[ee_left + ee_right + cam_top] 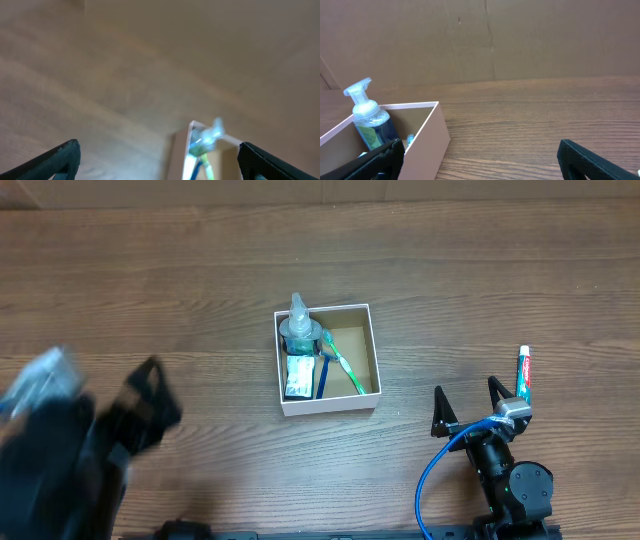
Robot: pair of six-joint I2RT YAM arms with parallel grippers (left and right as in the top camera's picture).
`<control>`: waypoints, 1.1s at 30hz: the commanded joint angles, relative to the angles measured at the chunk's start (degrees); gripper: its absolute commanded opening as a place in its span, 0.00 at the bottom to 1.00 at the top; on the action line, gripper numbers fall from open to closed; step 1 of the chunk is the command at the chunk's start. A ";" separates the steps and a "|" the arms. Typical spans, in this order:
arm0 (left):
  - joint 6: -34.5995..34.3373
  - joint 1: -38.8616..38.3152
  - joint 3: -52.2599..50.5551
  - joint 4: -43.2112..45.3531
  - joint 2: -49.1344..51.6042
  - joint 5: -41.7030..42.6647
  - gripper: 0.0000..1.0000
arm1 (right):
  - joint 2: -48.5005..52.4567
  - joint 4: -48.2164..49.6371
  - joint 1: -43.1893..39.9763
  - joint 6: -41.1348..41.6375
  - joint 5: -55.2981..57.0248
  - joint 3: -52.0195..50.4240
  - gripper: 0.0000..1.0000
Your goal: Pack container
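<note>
The container (375, 356), a square white-walled box with a brown inside, sits mid-table. In it are a clear pump bottle (298, 330), a white packet (297, 377), a blue razor (322, 380) and a green toothbrush (346, 370). A toothpaste tube (523, 373) lies on the table at the right, beside my right gripper (465, 388), which is open and empty. My left gripper (150, 405) is blurred at the far left, open and empty. The left wrist view (160, 162) shows the container (179, 150) and bottle (207, 135) ahead. The right wrist view (480, 162) shows the container wall (427, 140) and bottle (367, 117) at left.
A brown cardboard wall (485, 40) stands behind the wooden table (150, 270). A blue cable (432, 470) loops beside the right arm near the front edge.
</note>
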 commanded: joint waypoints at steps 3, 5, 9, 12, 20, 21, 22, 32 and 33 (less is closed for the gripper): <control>0.87 0.09 0.42 -0.24 -18.14 -0.61 1.00 | -0.57 0.46 -0.48 -0.37 -0.33 -0.61 1.00; 0.87 0.09 0.42 -0.57 -22.45 -0.61 1.00 | -0.57 0.46 -0.48 -0.37 -0.33 -0.61 1.00; 0.87 0.11 0.42 -2.49 -28.70 -0.63 1.00 | -0.57 0.46 -0.48 -0.35 -0.33 -0.61 1.00; 0.87 0.13 0.31 -9.64 -31.95 -0.61 1.00 | -0.57 0.46 -0.48 -0.37 -0.33 -0.61 1.00; 1.38 0.61 -3.76 -15.63 -36.96 -0.83 1.00 | -0.57 0.46 -0.48 -0.37 -0.33 -0.61 1.00; 1.31 1.03 -5.14 -15.58 -38.25 -0.81 1.00 | -0.57 0.46 -0.48 -0.37 -0.33 -0.61 1.00; 1.31 1.49 -6.51 -15.58 -39.36 -0.81 1.00 | -0.57 0.46 -0.48 -0.37 -0.33 -0.61 1.00; 1.31 3.37 -22.40 -3.15 -40.50 0.09 1.00 | -0.57 0.46 -0.48 -0.37 -0.33 -0.61 1.00; 1.36 3.37 -25.00 1.29 -40.50 0.92 1.00 | -0.57 0.46 -0.48 -0.37 -0.33 -0.61 1.00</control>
